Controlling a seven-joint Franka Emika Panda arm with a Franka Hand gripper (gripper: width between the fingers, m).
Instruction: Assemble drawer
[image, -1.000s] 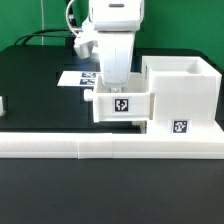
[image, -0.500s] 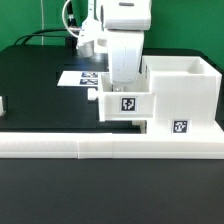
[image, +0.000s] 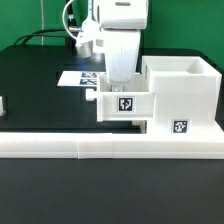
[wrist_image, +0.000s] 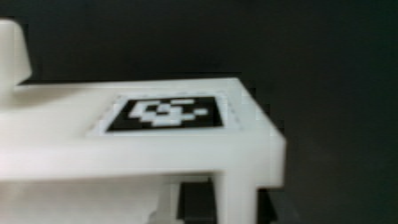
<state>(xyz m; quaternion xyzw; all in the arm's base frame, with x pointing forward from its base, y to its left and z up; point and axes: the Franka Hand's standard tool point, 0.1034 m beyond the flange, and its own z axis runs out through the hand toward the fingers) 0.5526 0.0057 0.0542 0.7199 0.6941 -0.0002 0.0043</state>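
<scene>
A small white drawer tray (image: 123, 105) with a black-and-white tag on its front sits right against the side of the large white boxy casing (image: 185, 95), on the exterior view's left of it. My gripper (image: 119, 86) comes down from above and is shut on the tray's wall. In the wrist view the tray's tagged end face (wrist_image: 166, 113) fills the lower left of the picture. My gripper (wrist_image: 235, 205) shows as two dark fingers (wrist_image: 198, 202) on either side of a white wall of the tray. The tray's knob shows at the tray's left end in the exterior view.
A long low white border wall (image: 90, 148) runs across the front of the black table. The marker board (image: 78, 78) lies flat behind the arm. A small white part (image: 2, 104) shows at the exterior view's left edge.
The gripper and tray shifted toward the casing half a second ago, then came back slightly to the exterior view's left. The grip has not changed.
</scene>
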